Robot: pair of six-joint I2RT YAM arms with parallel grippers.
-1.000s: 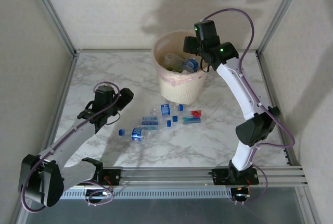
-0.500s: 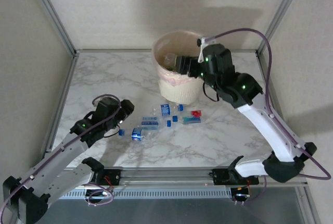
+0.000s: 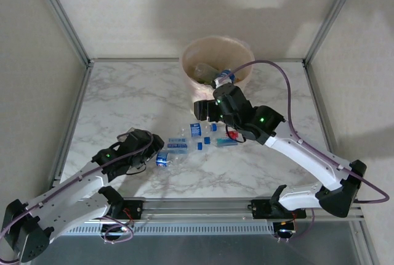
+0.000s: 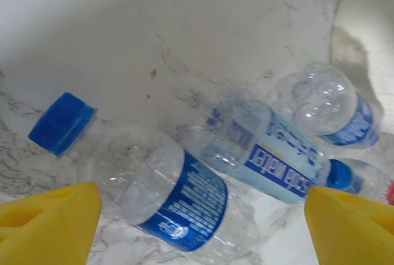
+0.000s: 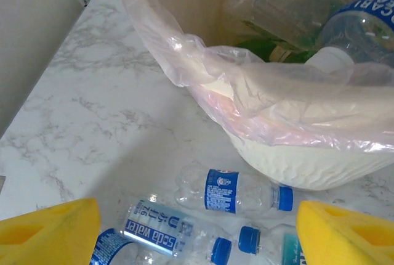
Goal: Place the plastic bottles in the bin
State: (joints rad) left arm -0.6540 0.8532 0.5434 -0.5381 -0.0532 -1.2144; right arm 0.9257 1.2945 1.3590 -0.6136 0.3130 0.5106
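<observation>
The left gripper [image 4: 197,216] is spread wide over a clear blue-labelled bottle [image 4: 166,188] lying mid-worktop [image 3: 123,92]. More plastic bottles [image 3: 196,129] lie just to its right. The right gripper [image 5: 197,234], also wide open, hovers above them, near the bin [image 3: 237,48] at the worktop's far edge, which holds bottles.
</observation>
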